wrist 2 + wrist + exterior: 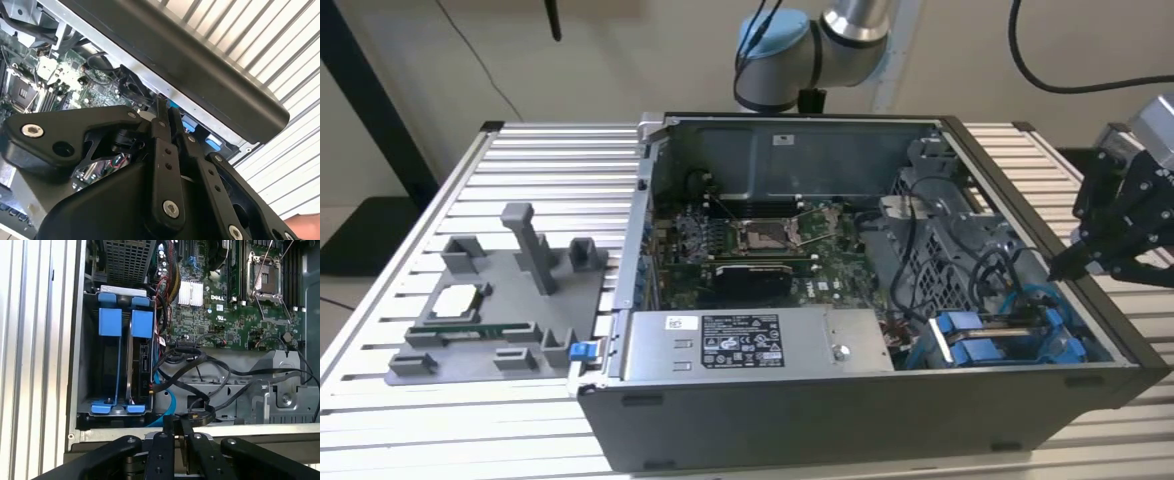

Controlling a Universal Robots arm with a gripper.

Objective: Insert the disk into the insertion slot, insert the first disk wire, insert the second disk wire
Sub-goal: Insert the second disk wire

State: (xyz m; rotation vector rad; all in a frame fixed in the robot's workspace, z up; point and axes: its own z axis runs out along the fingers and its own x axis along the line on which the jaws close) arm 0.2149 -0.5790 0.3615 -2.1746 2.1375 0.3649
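Disk [141, 325] stands on its edge in the slot [994, 340], at the lower right of the exterior view. Black wires [200, 360] lie just beside it. Gripper [1061, 268] hangs at the right edge, fingers pressed together, holding nothing.

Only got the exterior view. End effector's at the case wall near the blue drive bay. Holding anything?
Observer: No. In the second wrist view the end effector is shut, nothing between its tips.
Operator: Disk in the slot?
Observer: First wrist view: the disk stands edge-on in the insertion slot, between blue carrier rails.
Operator: Wires?
Observer: Black cables loop loose beside the insertion slot; I can't tell if any is plugged in.
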